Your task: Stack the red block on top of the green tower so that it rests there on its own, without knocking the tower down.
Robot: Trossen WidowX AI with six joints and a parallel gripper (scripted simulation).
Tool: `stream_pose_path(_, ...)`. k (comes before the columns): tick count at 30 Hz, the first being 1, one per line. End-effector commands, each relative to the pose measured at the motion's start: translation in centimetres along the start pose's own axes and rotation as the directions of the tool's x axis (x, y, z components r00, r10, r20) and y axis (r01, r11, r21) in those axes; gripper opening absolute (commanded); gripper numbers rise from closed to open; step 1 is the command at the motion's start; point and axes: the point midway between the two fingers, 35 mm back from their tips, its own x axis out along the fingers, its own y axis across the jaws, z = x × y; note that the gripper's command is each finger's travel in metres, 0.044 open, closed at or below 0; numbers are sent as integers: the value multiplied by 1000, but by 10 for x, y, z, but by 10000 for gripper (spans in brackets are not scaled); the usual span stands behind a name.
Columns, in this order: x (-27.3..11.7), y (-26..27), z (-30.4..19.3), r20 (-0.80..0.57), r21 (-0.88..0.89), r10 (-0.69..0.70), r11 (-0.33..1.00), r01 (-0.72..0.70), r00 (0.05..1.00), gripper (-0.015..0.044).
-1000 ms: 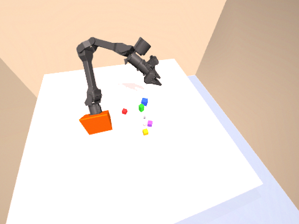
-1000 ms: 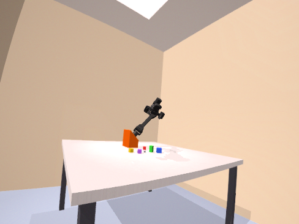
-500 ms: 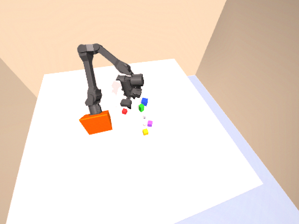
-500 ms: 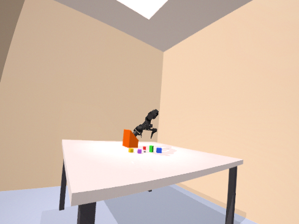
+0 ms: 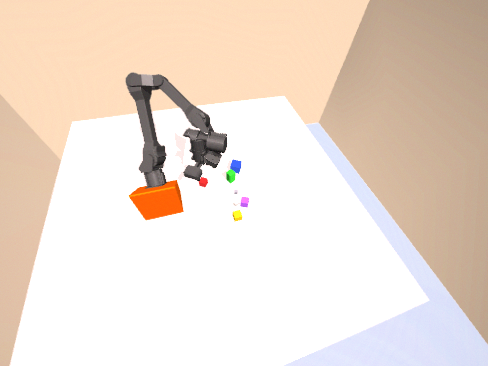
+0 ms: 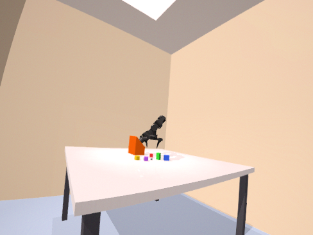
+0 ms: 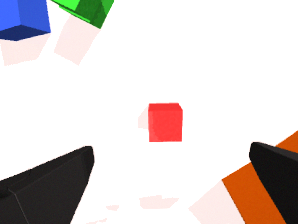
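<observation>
Block, small, plain bright red and cube-shaped (image 5: pixel 203 182) (image 6: pixel 151 155) (image 7: pixel 165 123), sits on the white table (image 5: pixel 200 280) (image 6: pixel 154 180), one flat face upward. In the wrist view it is near centre, with the green tower (image 5: pixel 230 176) (image 6: pixel 158 156) (image 7: pixel 90 11) towards eleven o'clock. The gripper (image 5: pixel 198 176) (image 6: pixel 152 147) (image 7: pixel 172 152) is above the table, fingers spread wide, holding nothing.

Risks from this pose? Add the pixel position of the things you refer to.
- The open gripper (image 5: pixel 197 172) (image 6: pixel 152 146) (image 7: pixel 172 152) is not yet lined up: the red block (image 5: pixel 203 182) (image 6: pixel 151 155) (image 7: pixel 165 123) sits ahead of the fingertips in the wrist view, so closing now would probably miss.
- The blue block (image 5: pixel 236 166) (image 6: pixel 166 157) (image 7: pixel 22 17) stands close to the green tower (image 5: pixel 230 176) (image 6: pixel 158 156) (image 7: pixel 90 11); a wide-open finger could clip either during placing.
</observation>
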Motion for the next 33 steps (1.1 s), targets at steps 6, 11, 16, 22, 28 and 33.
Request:
stream_pose_path(6,40,1,-5,-10,5,6,1000,-6,1000,440)
stream_pose_path(11,41,1,-6,-10,5,6,1000,-6,1000,440)
stream_pose_path(16,47,1,-5,-9,5,5,1000,-5,1000,440)
stream_pose_path(22,57,1,-5,-9,6,5,1000,-5,1000,440)
stream_pose_path(28,67,1,-5,-9,6,5,1000,-5,1000,440)
stream_pose_path(33,75,1,-6,-10,5,7,1000,-7,1000,440)
